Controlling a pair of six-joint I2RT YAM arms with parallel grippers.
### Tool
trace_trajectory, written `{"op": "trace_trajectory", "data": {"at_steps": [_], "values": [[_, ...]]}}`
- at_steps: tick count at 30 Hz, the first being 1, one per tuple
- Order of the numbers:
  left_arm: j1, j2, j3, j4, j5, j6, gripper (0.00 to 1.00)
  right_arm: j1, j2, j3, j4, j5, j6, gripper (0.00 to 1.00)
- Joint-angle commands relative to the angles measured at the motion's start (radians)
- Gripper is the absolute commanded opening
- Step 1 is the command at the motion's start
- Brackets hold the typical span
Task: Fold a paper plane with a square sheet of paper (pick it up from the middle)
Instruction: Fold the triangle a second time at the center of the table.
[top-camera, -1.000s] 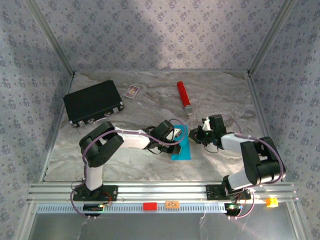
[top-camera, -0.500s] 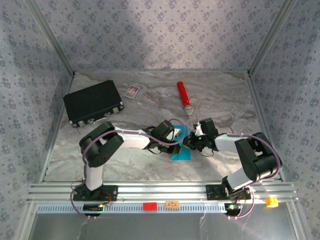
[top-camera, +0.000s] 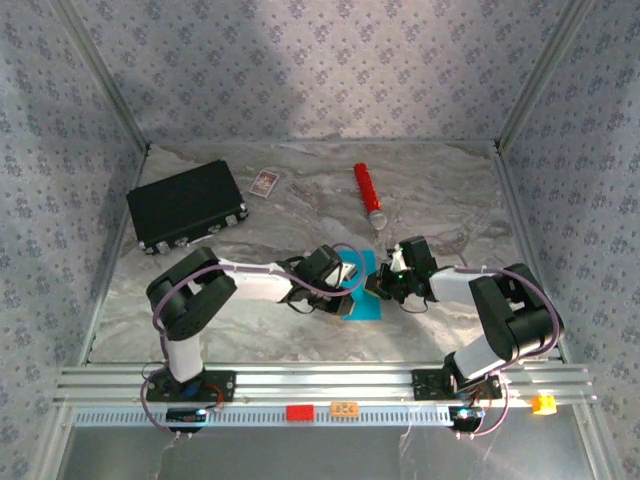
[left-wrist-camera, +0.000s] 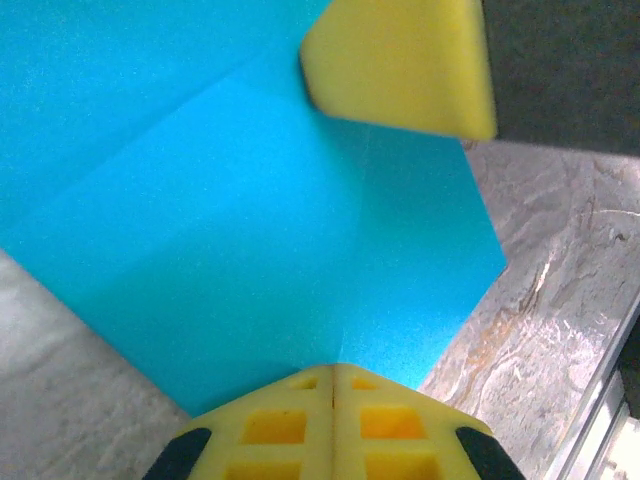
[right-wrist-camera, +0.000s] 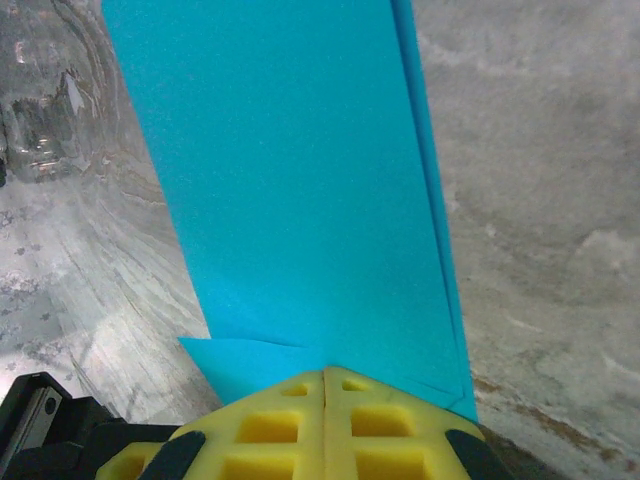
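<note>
The cyan sheet of paper (top-camera: 363, 303) lies folded into a narrow strip on the marble table between the two arms. In the left wrist view the paper (left-wrist-camera: 250, 200) shows a diagonal crease. My left gripper (left-wrist-camera: 333, 368) is shut, with its yellow tips resting on the paper's near edge. The right gripper's yellow finger (left-wrist-camera: 400, 65) touches the paper's far side. In the right wrist view the paper (right-wrist-camera: 300, 180) runs away as a long layered strip. My right gripper (right-wrist-camera: 325, 371) is almost shut, tips down on its near end. From above, the left gripper (top-camera: 346, 274) and the right gripper (top-camera: 377, 284) meet over the paper.
A black rectangular case (top-camera: 185, 205) sits at the back left, with a small white card (top-camera: 264, 182) beside it. A red cylinder (top-camera: 368, 193) lies behind the grippers. An aluminium rail (top-camera: 320, 385) runs along the front edge, and patterned walls close in the sides.
My right gripper has moved left onto the paper's right side and closed almost fully. The left arm's elbow has swung slightly left, its gripper staying shut on the paper.
</note>
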Motion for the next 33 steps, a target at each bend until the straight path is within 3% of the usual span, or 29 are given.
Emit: {"op": "trace_trajectory", "data": {"at_steps": [1,11,20,33], "values": [[-0.02,-0.03,-0.056,-0.123,-0.027,0.021,0.03,-0.012,0.039,-0.014,-0.06,0.083,-0.006,0.02],[-0.017,-0.128,0.012,-0.079,-0.062,-0.009,0.07,-0.009,0.037,-0.014,-0.055,0.08,-0.001,0.02],[-0.011,0.018,0.104,-0.041,0.033,-0.034,0.08,-0.011,0.033,-0.016,-0.057,0.08,-0.001,0.02],[-0.015,-0.038,-0.076,-0.033,0.055,-0.05,0.04,-0.016,0.013,-0.015,-0.065,0.075,-0.004,0.02]]}}
